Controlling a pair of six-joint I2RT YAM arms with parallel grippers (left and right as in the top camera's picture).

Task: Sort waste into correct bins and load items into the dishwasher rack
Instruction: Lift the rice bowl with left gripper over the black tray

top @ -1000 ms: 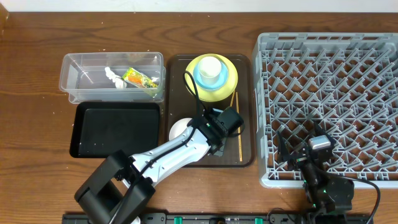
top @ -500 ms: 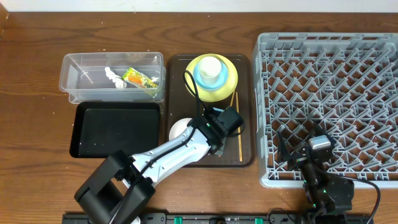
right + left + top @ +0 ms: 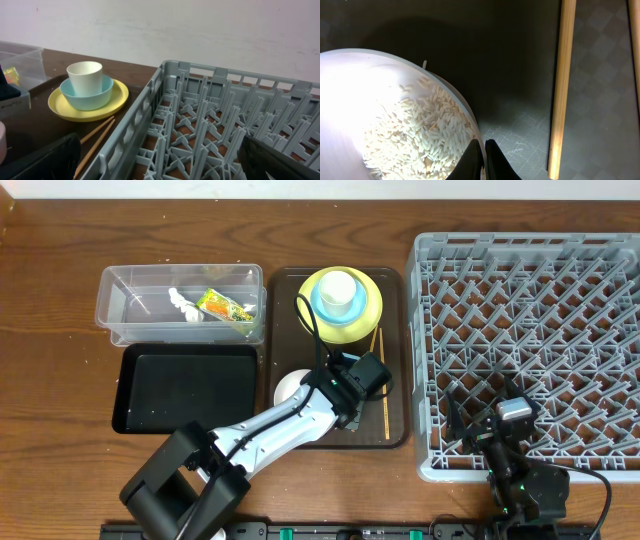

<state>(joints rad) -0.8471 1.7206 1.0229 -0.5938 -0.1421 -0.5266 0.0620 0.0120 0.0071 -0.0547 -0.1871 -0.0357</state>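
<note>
My left hand (image 3: pixel 482 161) is pinched shut on the rim of the white bowl (image 3: pixel 375 100), which sits near-left on the brown serving tray (image 3: pixel 510 55) with the rice grains (image 3: pixel 420 130) inside and the chopsticks (image 3: pixel 561 85) just to its right. Beyond, the snack wrapper (image 3: pixel 224 306) and tissue (image 3: pixel 183 302) lie in the clear tub (image 3: pixel 130 330), while the cup (image 3: pixel 338 286), blue dish (image 3: pixel 324 310) and yellow-green plate (image 3: pixel 368 312) stand stacked at the tray's far end. My right hand (image 3: pixel 157 150), fingers spread, hangs at the near edge of the dishwasher rack (image 3: pixel 530 330), which holds no dishes, so I judge the rice and all loading left.
</note>
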